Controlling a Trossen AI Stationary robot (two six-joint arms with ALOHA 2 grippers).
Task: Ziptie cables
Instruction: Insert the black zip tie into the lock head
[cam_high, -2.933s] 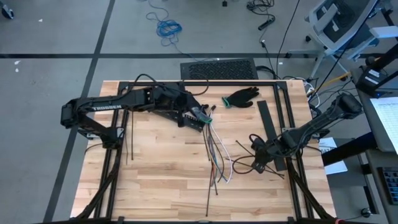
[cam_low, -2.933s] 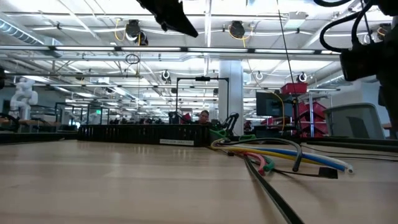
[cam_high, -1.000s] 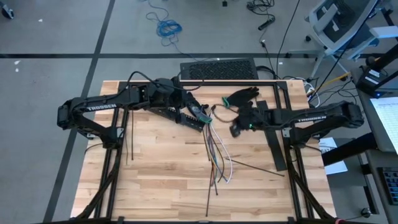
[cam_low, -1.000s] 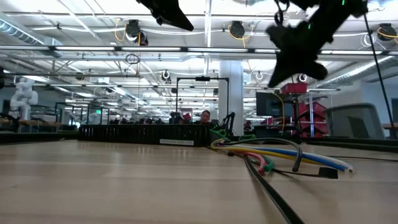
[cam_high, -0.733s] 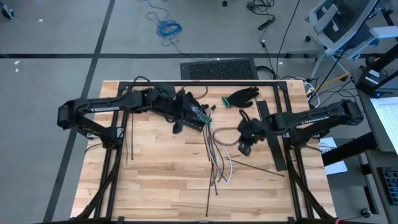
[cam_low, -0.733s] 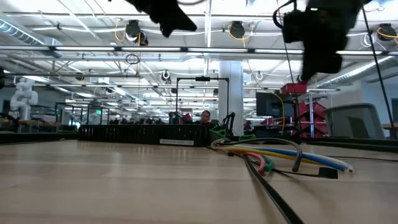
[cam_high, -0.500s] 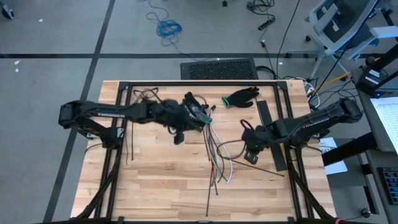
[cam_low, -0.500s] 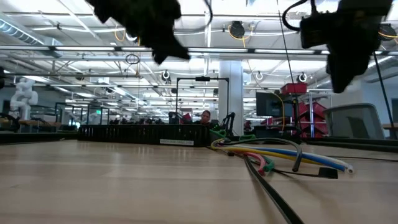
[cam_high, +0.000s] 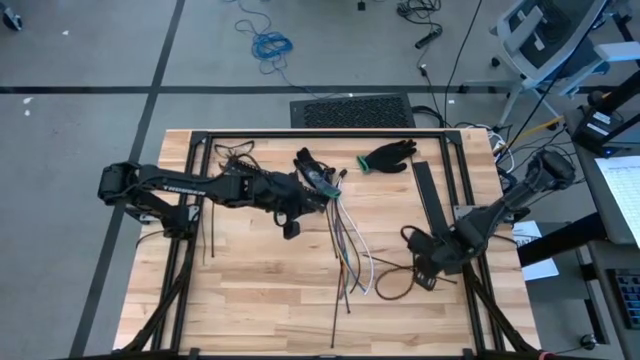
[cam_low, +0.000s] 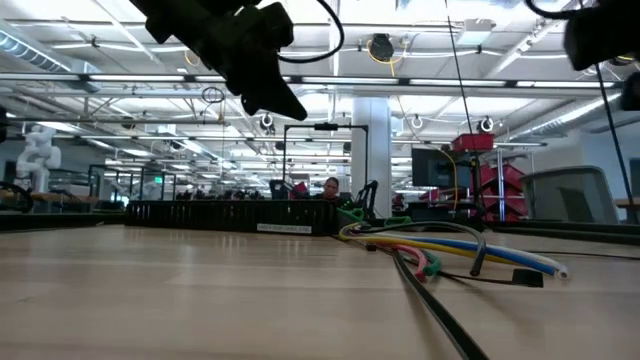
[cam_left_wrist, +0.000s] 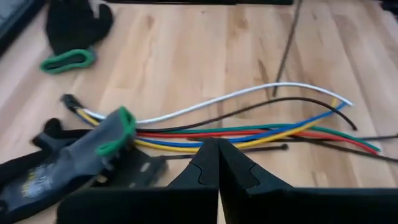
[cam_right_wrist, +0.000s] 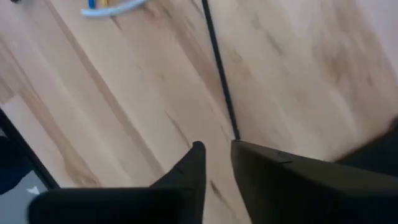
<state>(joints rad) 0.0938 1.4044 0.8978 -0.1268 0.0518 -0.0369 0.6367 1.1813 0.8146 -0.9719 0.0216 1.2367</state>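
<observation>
Change: the right gripper (cam_high: 428, 272) has swung from the table's middle back to its right side and parted its fingers a little, holding nothing; a ziptie (cam_right_wrist: 219, 68) lies just ahead of it.
Left gripper (cam_high: 291, 226): clenched shut, empty, now lower but still well above the table, beside the cables (cam_high: 345, 245).
Meaning: probably no tie around the bundle yet (still loose, mid-table).
Count: two gloves; cables, maybe seven; zipties, perhaps four.
</observation>
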